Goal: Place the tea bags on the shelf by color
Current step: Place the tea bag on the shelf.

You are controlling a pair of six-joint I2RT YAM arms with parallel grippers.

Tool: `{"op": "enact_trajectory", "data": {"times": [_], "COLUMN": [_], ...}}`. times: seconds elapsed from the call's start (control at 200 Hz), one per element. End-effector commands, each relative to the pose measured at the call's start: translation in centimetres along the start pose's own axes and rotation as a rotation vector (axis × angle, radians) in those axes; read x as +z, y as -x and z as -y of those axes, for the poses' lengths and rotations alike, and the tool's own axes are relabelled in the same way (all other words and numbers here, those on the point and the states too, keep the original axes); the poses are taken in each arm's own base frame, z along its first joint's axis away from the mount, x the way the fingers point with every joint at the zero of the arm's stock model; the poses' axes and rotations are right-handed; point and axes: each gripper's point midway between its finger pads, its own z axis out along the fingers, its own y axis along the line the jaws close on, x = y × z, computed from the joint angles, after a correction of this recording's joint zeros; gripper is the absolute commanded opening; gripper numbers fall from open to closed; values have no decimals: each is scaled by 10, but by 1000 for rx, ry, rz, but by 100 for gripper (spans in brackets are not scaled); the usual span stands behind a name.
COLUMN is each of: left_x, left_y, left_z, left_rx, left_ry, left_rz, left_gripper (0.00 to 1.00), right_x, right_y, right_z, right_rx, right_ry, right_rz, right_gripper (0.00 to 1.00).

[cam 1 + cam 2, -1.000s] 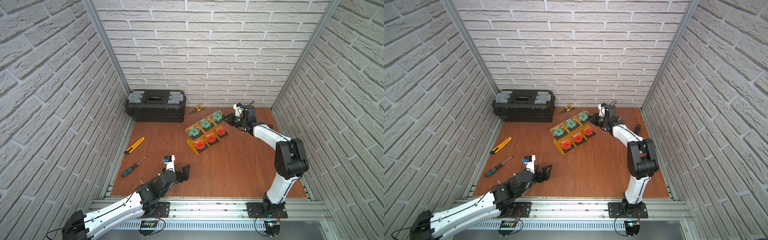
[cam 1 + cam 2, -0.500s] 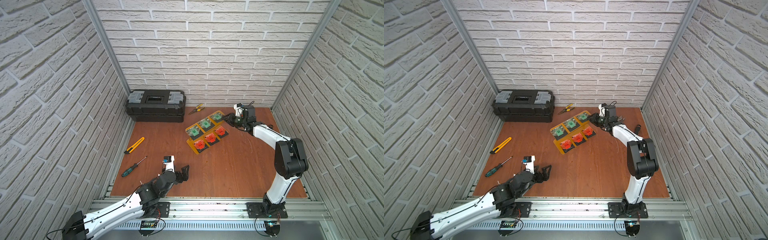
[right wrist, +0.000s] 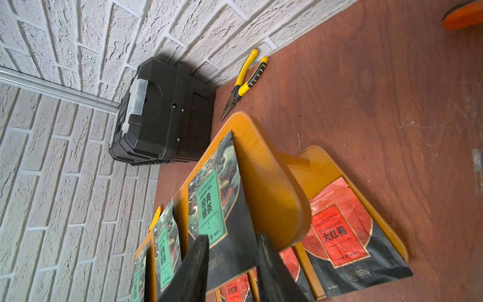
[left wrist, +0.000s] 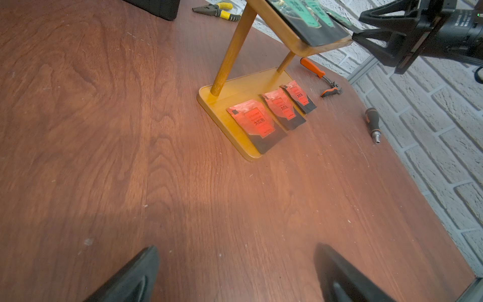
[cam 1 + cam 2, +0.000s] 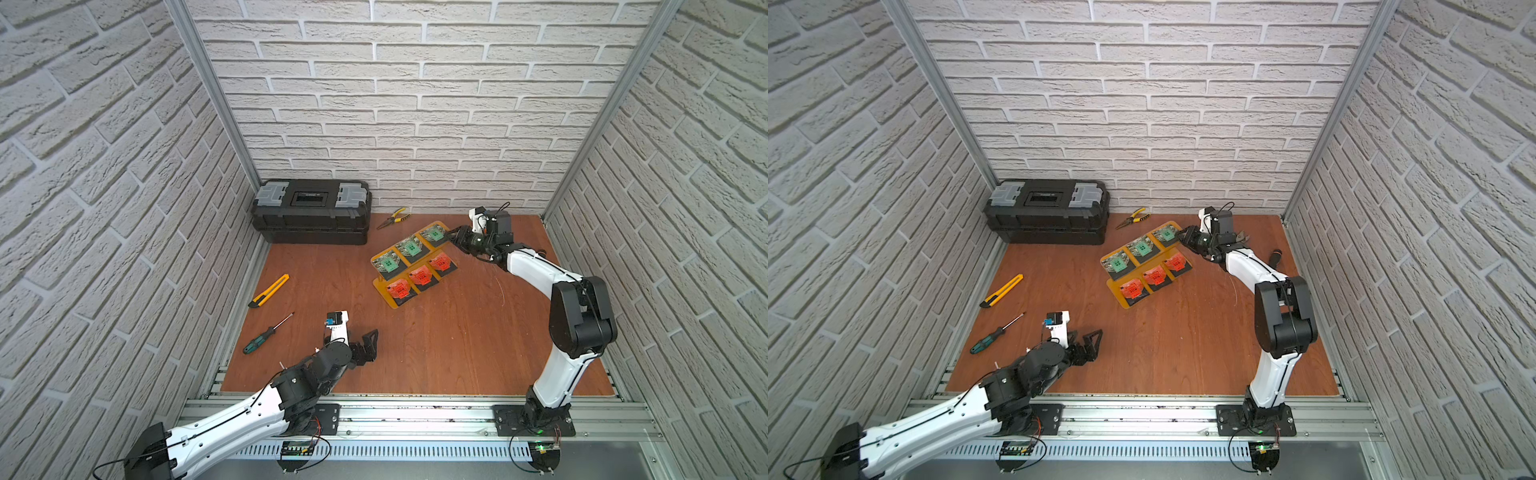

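Note:
The amber two-tier shelf (image 5: pixel 444 226) stands at the back middle of the table. Three green tea bags (image 5: pixel 411 248) lie in a row on its upper plate. On the lower plate (image 4: pixel 222 104) lie three orange-red tea bags (image 5: pixel 421 274). My right gripper (image 5: pixel 451 237) is at the right end of the upper plate. Its jaws stand apart, one on each side of the overhanging black edge of the end green tea bag (image 3: pixel 209 204), which rests on the plate. My left gripper (image 5: pixel 371 340) hangs open and empty low over bare wood near the front, far from the shelf.
A black toolbox (image 5: pixel 311 212) sits against the back wall, with yellow pliers (image 5: pixel 392 217) beside it. A yellow utility knife (image 5: pixel 269 291) and a green-handled screwdriver (image 5: pixel 268 333) lie at the left. An orange-handled tool (image 4: pixel 320 75) and a short black driver (image 5: pixel 1274 257) lie right of the shelf.
My right gripper's jaws have parted from shut and let go of the end green tea bag, which stays on the upper plate. The left arm has not moved.

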Motion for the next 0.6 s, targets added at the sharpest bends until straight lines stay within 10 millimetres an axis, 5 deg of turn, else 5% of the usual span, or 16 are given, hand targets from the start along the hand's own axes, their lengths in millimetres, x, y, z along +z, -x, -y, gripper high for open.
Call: {"op": "enact_trajectory", "data": {"times": [0.0, 0.595], "left_x": [1, 2], "left_y": [2, 5], "left_z": [-4, -1], "left_rx": [-10, -4], "left_ry": [11, 13], "left_rz": [20, 23], "left_gripper": [98, 98], "right_x": [-5, -13], "right_y": [9, 13], "right_z": [2, 14], "right_rx": [-16, -30], "right_ry": [-17, -98], "right_rz": [16, -1], "right_gripper": [36, 50]}}
